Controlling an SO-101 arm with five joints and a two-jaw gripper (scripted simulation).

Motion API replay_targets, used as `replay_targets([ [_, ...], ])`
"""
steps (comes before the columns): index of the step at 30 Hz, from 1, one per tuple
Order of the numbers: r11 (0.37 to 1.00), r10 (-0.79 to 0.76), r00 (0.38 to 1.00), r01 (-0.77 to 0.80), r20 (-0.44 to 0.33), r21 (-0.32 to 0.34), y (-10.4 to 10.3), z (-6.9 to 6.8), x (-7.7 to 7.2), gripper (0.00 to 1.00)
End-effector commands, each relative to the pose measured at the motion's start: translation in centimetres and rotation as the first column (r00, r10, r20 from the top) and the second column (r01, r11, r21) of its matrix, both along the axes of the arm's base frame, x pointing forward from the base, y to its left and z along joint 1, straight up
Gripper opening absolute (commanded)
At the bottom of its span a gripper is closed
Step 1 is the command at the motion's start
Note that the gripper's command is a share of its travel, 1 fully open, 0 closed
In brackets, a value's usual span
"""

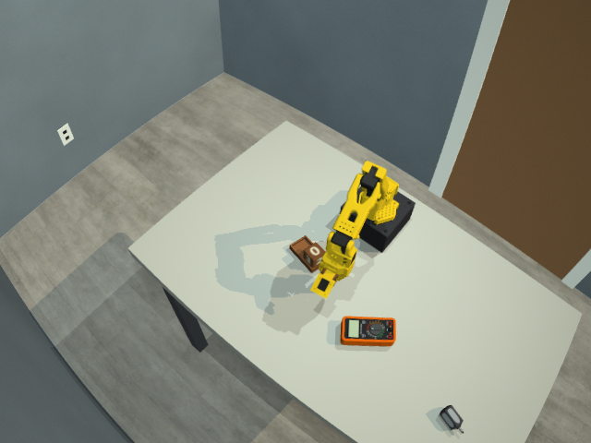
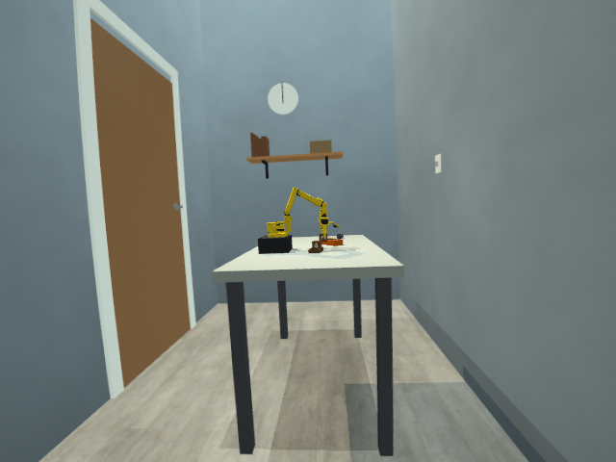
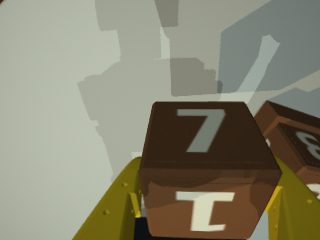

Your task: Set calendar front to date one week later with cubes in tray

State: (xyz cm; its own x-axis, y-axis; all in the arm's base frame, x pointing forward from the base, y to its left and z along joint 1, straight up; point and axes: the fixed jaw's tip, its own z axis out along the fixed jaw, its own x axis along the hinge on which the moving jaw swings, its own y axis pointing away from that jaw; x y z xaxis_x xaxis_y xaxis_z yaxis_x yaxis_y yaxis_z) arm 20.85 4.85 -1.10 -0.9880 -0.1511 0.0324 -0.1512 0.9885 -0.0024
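One cube [image 3: 207, 170] pinched in the gripper [image 3: 205, 220] beside the tray [image 1: 299, 247] (7 showing); reseating remains.

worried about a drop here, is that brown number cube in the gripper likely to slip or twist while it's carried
The cube looks rigid, with flat, square faces, so the gripper, shut on opposite sides, probably holds it squarely without rolling. Its faces look smooth, so some slipping seems possible. Much of the cube sticks out past the yellow fingers, so it might pivot if bumped against the tray.
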Motion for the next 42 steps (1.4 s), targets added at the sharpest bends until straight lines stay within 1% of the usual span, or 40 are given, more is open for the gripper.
replay_targets([
  [1, 0.999, 0.033, 0.999, -0.033, 0.034, 0.008, 0.3, 0.7, 0.5, 0.00],
  [8, 0.993, 0.114, 0.993, -0.114, 0.034, 0.007, 0.2, 0.7, 0.4, 0.00],
  [14, 0.976, 0.219, 0.975, -0.219, 0.034, 0.007, 0.1, 0.6, 0.4, 0.00],
  [16, 0.976, 0.219, 0.975, -0.219, 0.034, 0.007, 0.1, 0.6, 0.4, 0.00],
  [23, 0.925, 0.379, 0.925, -0.380, 0.034, 0.007, -0.2, 0.6, 0.3, 0.00],
  [27, 0.874, 0.485, 0.874, -0.485, 0.034, 0.007, -0.3, 0.5, 0.2, 0.00],
  [31, 0.804, 0.594, 0.803, -0.595, 0.034, 0.006, -0.5, 0.5, 0.2, 0.00],
  [33, 0.804, 0.594, 0.803, -0.595, 0.034, 0.006, -0.5, 0.5, 0.2, 0.00],
  [37, 0.711, 0.703, 0.711, -0.703, 0.034, 0.006, -0.7, 0.5, 0.1, 0.00],
  [42, 0.563, 0.826, 0.563, -0.826, 0.033, 0.006, -1.1, 0.4, 0.1, 0.00],
])
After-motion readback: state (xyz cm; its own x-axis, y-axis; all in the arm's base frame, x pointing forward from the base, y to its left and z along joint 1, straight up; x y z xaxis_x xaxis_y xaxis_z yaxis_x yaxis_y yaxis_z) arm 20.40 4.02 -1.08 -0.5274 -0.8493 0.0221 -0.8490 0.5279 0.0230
